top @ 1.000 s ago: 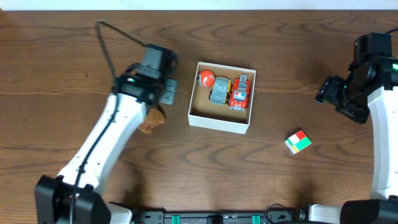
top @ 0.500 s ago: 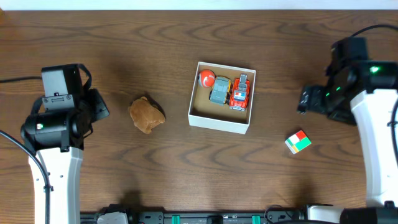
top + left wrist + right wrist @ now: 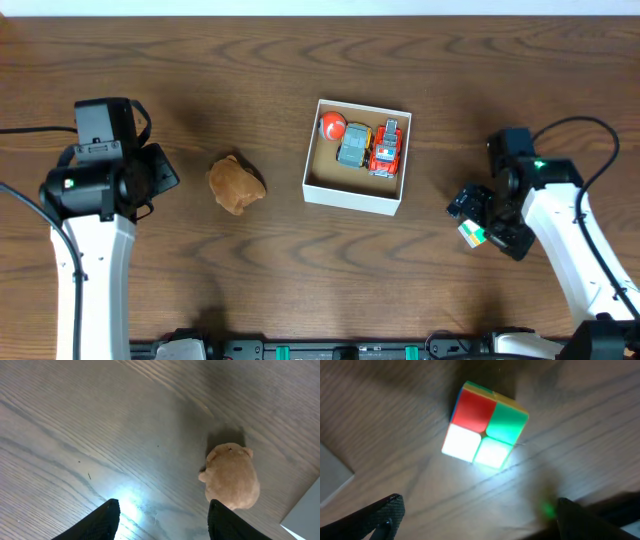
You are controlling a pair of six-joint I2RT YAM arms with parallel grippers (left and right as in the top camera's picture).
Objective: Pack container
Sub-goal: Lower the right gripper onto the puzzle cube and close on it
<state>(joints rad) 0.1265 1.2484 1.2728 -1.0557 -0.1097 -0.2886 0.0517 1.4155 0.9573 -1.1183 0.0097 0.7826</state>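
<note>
The left gripper [image 3: 165,522] is hovering, fingers spread, over the table [image 3: 300,280] left of a brown plush [image 3: 236,184]. The container [image 3: 352,197] is sitting mid-table, holding a red ball [image 3: 332,126], a grey car [image 3: 353,146] and a red truck [image 3: 386,148]. The right gripper [image 3: 475,520] is hanging wide open above a cube [image 3: 485,425].

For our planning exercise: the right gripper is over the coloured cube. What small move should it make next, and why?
Probably lower the right gripper until its open fingers straddle the cube. The cube lies ungripped on the table, outside the box, and lines up with the gap between the spread fingers. The box has bare floor left.
</note>
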